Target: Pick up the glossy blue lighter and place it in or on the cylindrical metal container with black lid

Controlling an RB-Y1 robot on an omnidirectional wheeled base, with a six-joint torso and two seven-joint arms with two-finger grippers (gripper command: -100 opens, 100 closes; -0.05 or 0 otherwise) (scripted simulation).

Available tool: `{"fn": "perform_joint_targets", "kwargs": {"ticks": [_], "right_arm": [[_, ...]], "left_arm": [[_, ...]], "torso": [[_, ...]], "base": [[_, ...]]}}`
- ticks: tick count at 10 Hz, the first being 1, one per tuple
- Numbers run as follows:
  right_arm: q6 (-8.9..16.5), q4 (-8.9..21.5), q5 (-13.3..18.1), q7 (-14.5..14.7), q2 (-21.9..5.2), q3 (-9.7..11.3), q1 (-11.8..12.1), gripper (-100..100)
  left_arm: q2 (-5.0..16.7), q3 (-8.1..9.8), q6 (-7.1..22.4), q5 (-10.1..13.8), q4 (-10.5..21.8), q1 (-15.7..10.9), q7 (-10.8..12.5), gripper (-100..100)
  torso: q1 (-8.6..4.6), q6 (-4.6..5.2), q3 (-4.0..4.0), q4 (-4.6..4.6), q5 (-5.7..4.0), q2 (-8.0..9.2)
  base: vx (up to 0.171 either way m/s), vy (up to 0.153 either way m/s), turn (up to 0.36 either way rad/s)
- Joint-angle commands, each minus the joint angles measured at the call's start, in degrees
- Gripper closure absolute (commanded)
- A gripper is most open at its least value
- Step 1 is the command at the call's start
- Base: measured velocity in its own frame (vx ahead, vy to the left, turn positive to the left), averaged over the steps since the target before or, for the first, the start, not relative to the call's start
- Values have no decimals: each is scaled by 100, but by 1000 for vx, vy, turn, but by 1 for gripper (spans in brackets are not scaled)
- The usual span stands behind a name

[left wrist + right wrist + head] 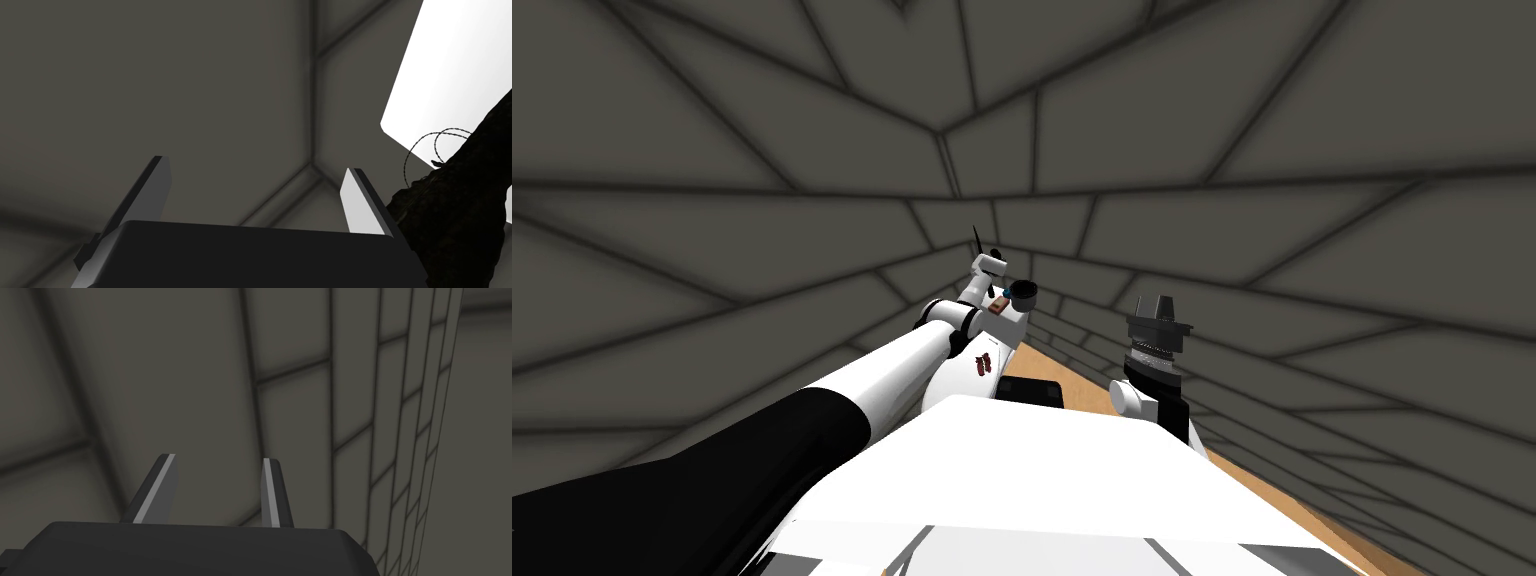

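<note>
Two thin light grey fingers of left gripper (255,164) spread wide, close before dark grey tiled wall (200,75); white flat panel (450,75) and rough black shape (460,215) crowding one side. Right gripper (220,458) fingers partly apart, empty, near same wall, above brown wooden surface (1057,365). Tiny blue speck (1007,291), maybe the glossy lighter but too small to be sure, just beside small dark cup-shaped cylinder (1024,292), near left wrist, behind the fingertips.

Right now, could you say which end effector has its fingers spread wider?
The left end effector: its thin grey fingers stand farther apart than the right end effector's.
</note>
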Motion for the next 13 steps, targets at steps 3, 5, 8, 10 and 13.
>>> {"fn": "perform_joint_targets", "kwargs": {"ticks": [3, 5, 8, 10, 13], "right_arm": [[0, 0, 0, 0, 0, 0, 0, 0], [0, 0, 0, 0, 0, 0, 0, 0], [0, 0, 0, 0, 0, 0, 0, 0], [0, 0, 0, 0, 0, 0, 0, 0], [0, 0, 0, 0, 0, 0, 0, 0]], "left_arm": [[0, 0, 0, 0, 0, 0, 0, -100], [-20, 14, 159, 53, 62, -21, -52, -100], [-40, 52, 563, 137, 152, -98, -138, -100], [-51, 87, 927, 195, 225, -159, -197, -100], [-54, 100, 1067, 215, 253, -178, -217, -100]], "torso": [[1, 1, 1, 0, 0, 2], [-2, -2, -1, 0, 0, -3], [-4, 0, -3, -1, -1, -5], [-2, -1, -4, -1, -1, -7], [0, 0, -4, -2, 0, -6]], "base": [[-4, 3, -13], [17, -14, 57], [12, -10, 39], [24, -8, 30], [12, -1, 4]]}}
